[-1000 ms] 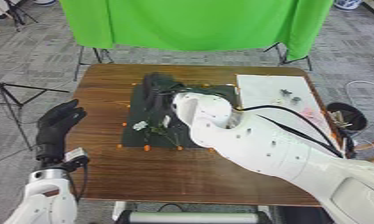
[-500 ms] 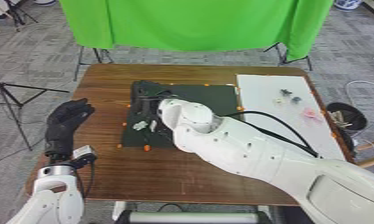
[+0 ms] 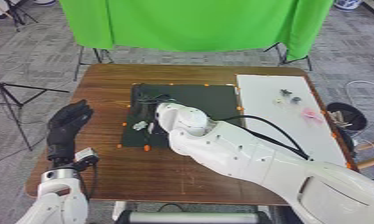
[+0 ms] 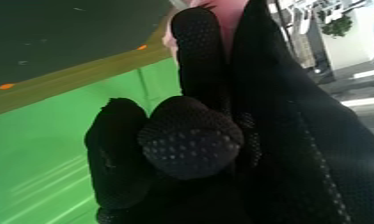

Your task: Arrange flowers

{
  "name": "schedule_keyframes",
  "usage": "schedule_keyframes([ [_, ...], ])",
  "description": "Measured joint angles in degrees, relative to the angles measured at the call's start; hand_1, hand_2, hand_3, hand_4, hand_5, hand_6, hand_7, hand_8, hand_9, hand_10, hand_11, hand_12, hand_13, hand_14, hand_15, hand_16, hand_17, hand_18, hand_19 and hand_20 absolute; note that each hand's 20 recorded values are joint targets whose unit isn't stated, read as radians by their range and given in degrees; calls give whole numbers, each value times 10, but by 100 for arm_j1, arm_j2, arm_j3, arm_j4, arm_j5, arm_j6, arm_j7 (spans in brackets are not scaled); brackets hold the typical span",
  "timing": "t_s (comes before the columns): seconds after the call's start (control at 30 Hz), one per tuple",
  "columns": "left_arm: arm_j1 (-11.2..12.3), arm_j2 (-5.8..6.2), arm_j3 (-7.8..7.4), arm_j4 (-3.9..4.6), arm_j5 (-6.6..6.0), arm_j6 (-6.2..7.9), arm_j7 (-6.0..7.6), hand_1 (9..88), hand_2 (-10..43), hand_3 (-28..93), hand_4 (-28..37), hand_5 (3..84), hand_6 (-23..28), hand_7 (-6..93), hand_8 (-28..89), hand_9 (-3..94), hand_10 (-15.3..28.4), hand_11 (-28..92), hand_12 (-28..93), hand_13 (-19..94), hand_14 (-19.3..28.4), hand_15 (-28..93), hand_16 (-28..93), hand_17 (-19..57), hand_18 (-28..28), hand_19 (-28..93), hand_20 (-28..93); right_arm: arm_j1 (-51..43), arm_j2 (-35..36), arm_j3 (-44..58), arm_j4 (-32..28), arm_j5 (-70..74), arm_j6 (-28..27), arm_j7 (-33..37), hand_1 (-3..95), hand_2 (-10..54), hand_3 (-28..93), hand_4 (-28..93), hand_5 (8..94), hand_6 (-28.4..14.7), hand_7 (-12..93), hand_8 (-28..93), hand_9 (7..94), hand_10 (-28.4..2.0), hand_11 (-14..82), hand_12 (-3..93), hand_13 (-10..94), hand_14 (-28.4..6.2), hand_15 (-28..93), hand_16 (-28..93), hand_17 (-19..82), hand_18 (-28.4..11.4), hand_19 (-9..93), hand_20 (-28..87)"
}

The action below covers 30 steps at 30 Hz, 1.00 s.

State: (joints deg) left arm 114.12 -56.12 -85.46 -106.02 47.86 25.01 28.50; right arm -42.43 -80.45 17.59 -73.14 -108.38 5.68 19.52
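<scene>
By the table's (image 3: 103, 170) left edge hangs the left hand (image 3: 68, 120), relaxed. Over the dark mat's (image 3: 206, 94) far left corner, the right hand (image 4: 190, 150) seems to pinch a pink bloom (image 4: 226, 20). I'd lower it lightly, petals uncrushed, clear of the white flower (image 3: 140, 125) near that left side.

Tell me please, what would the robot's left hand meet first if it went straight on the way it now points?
The left hand points over the table toward the green cloth, probably met first, though the hand's height is unclear.
</scene>
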Motion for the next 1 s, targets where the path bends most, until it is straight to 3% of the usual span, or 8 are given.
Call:
schedule_keyframes([
  [0.57,34,-132,-89,86,23,-94,-92,403,-95,750,-120,492,-3,277,-136,476,109,296,105,432,144,272,-23,167,134,221,231,-39,-18,179,259,-45,-137,105,557,-95,642,-174,745,12,171,63,839,-109,60,245,937,-21,541,302,642,-119,932,455],
  [0.73,31,-138,-77,100,38,-121,-108,397,-69,693,-91,505,24,176,-83,472,143,249,118,410,173,288,-18,153,141,243,229,-67,-19,249,216,-41,-394,159,566,-95,602,-152,700,18,180,37,811,-123,87,210,934,-20,527,314,637,-123,932,455],
  [1.0,38,-132,-32,89,35,-117,-103,397,-51,649,-63,508,37,131,-63,469,153,231,128,399,190,298,-19,141,146,258,219,-89,25,261,59,37,-573,282,572,-95,578,-139,663,24,197,16,806,-119,98,218,923,-24,534,313,632,-128,932,458],
])
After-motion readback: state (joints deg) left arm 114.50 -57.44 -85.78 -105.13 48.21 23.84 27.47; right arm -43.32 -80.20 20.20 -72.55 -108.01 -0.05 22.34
